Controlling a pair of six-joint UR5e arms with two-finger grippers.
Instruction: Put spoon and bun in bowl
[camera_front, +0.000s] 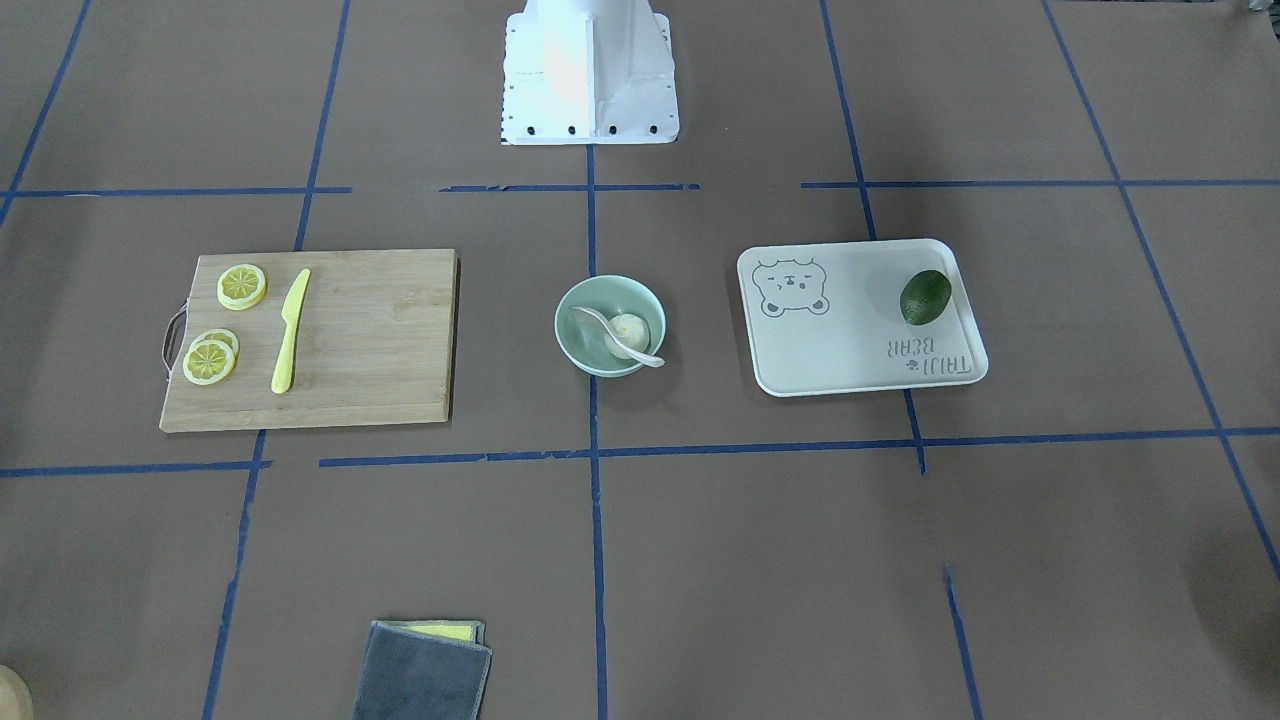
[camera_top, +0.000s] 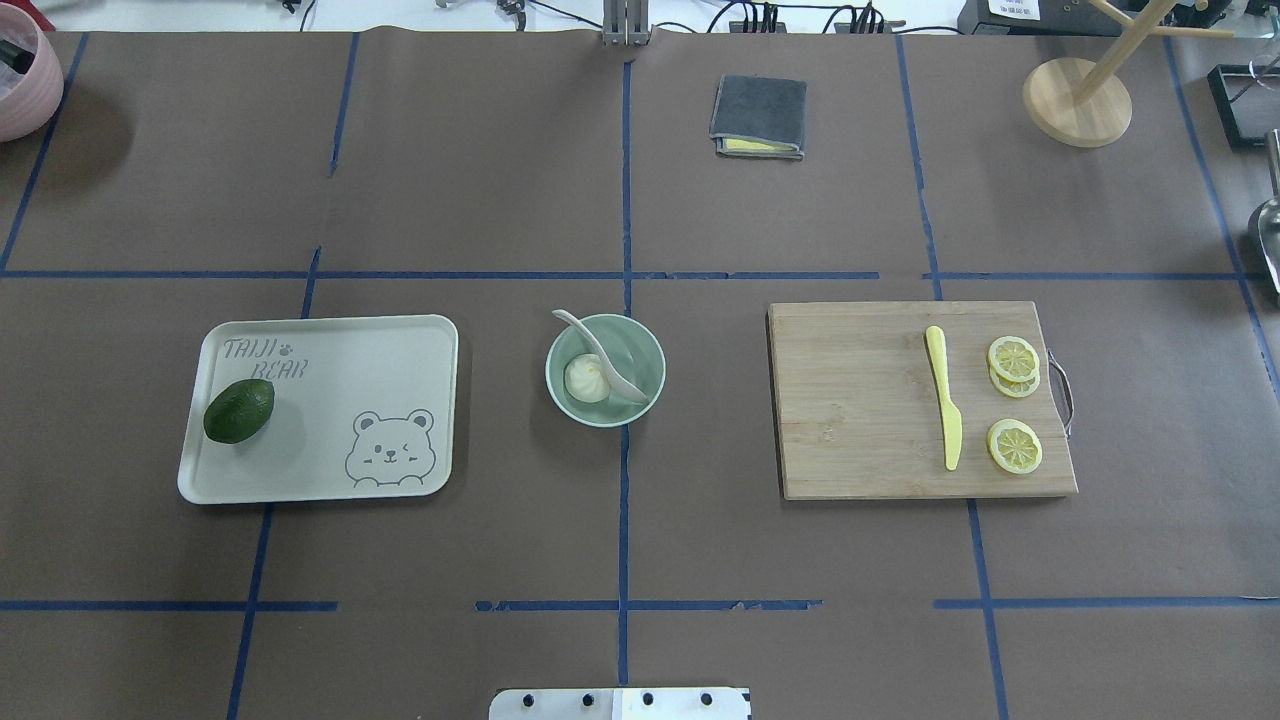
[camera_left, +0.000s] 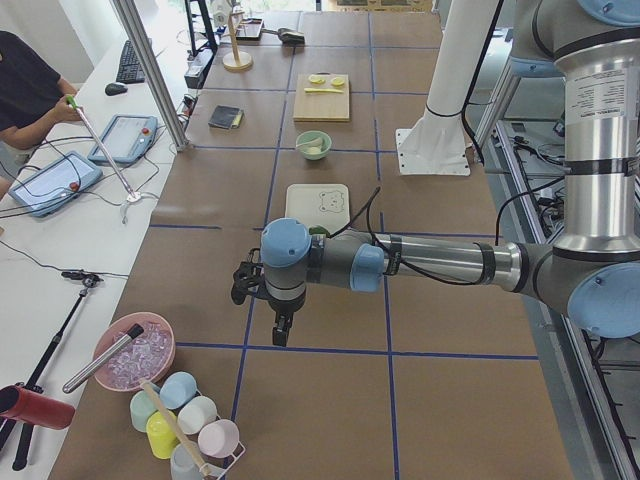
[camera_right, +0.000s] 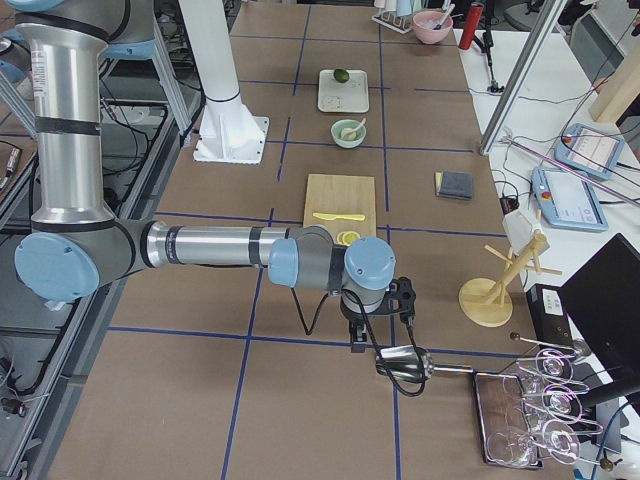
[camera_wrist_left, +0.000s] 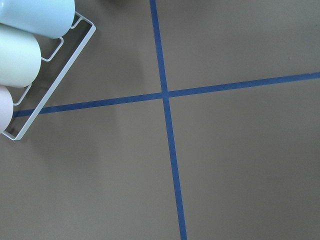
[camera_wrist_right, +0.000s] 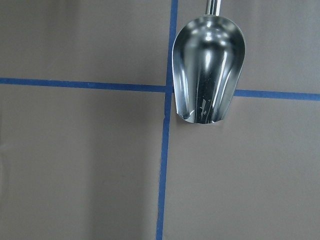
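The pale mint-green bowl (camera_top: 652, 352) stands at the table's centre, between the tray and the cutting board; it also shows in the front view (camera_front: 566, 322). The white pleated bun (camera_top: 586, 379) lies inside it. The off-white spoon (camera_top: 598, 349) rests in the bowl with its scoop beside the bun and its handle over the rim. Both arms are far from the bowl, at the table's ends. My left gripper (camera_left: 281, 332) and my right gripper (camera_right: 356, 338) show only in the side views, so I cannot tell whether they are open or shut.
A bear-printed tray (camera_top: 330, 345) holds a dark green avocado (camera_top: 239, 410). A wooden cutting board (camera_top: 860, 400) carries a yellow knife (camera_top: 944, 410) and lemon slices (camera_top: 1014, 445). A grey cloth (camera_top: 759, 116) lies farther off. A metal scoop (camera_wrist_right: 209, 75) is under the right wrist; a cup rack (camera_wrist_left: 35, 40) is under the left.
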